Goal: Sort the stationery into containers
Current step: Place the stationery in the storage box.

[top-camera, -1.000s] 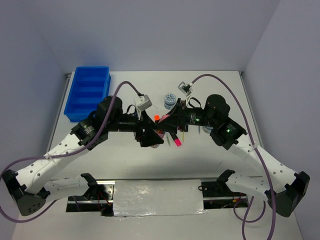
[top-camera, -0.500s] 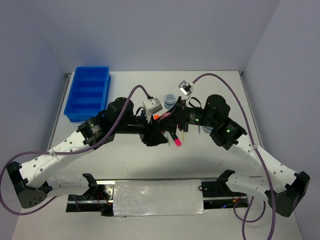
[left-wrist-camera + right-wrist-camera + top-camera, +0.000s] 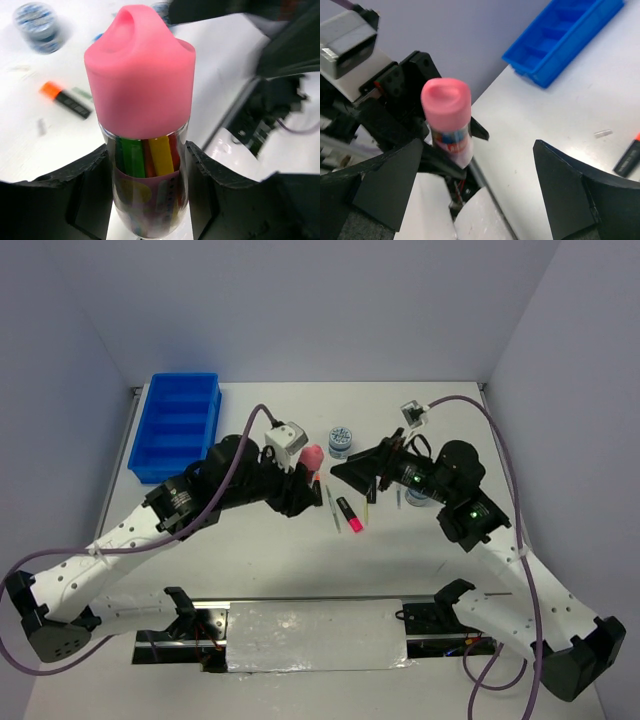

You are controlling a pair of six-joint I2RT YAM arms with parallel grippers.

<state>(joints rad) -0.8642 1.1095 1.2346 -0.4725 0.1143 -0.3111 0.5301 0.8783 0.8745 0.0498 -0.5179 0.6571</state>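
Observation:
My left gripper (image 3: 303, 483) is shut on the pink cylinder (image 3: 312, 457) and holds it upright above the table. In the left wrist view the cylinder (image 3: 142, 90) has a pink cap and a clear body with coloured sticks inside, between the fingers (image 3: 87, 187). My right gripper (image 3: 350, 472) is open and empty, just right of the cylinder (image 3: 446, 107). On the table lie an orange-capped marker (image 3: 316, 480), a pink-capped marker (image 3: 351, 516), thin pens (image 3: 331, 508) and a patterned disc (image 3: 341, 440). The blue tray (image 3: 178, 425) stands at the far left.
The tray also shows in the right wrist view (image 3: 565, 35), with the orange-capped marker (image 3: 627, 157) at the right edge. A second disc (image 3: 417, 499) sits partly hidden under my right arm. Walls close in on the table at the back and sides.
My left gripper has closed on the pink cylinder. My right arm has drawn back to the right, away from the items.

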